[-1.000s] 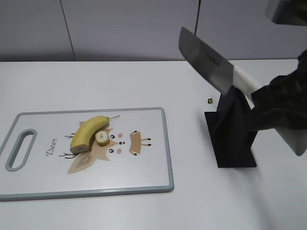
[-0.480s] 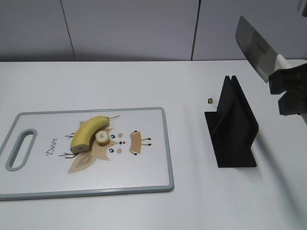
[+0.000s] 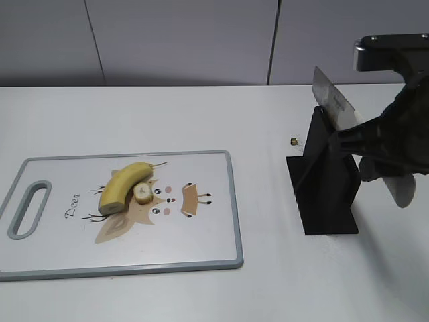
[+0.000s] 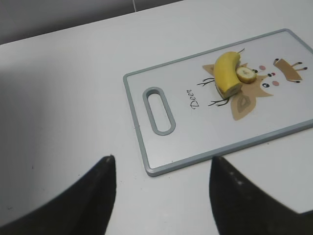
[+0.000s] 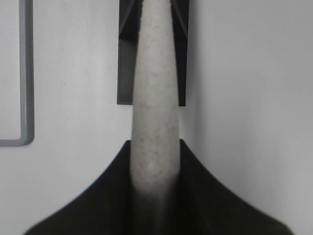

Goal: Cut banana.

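Your right claw gripped the knife by its pale handle, blade lined up over the black stand (presumably to slot it home). The banana, one slice off, lay on the cutting board. Your left claw gaped wide, empty.

banana on board, knife over stand

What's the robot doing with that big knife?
The right gripper holds the knife by its pale handle, with the blade at the black stand. On the board lies the banana with one cut slice beside it. The left gripper hangs open near the board's handle end, holding nothing.
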### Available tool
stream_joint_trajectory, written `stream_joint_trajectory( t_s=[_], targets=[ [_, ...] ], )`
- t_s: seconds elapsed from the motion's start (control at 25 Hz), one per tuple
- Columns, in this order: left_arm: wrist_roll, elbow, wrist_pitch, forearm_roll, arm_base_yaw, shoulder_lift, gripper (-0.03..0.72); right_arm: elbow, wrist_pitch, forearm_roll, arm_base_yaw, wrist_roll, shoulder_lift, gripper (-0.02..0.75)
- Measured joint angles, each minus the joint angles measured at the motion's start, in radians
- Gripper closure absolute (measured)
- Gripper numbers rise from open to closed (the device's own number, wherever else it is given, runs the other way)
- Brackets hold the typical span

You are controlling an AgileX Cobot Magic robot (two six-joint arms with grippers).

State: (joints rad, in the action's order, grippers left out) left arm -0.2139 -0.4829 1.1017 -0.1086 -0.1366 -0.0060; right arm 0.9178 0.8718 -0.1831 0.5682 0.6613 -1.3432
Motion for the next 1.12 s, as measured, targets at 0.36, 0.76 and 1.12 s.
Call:
stream_joint_trajectory(
  t_s=[0.36, 0.76, 1.12],
  targets=[
    [0.000, 0.000, 0.000, 0.000, 0.000, 0.000, 0.099, -0.001, -0.016, -0.012, 0.000, 0.008, -0.056, 0.577],
    [0.000, 0.000, 0.000, 0.003, 0.000, 0.000, 0.099, -0.001, -0.025, 0.036, 0.000, 0.013, -0.115, 0.573],
    [0.000, 0.000, 0.000, 0.026, 0.000, 0.000, 0.099, -0.001, -0.037, 0.028, 0.000, 0.011, -0.115, 0.158]
  ],
)
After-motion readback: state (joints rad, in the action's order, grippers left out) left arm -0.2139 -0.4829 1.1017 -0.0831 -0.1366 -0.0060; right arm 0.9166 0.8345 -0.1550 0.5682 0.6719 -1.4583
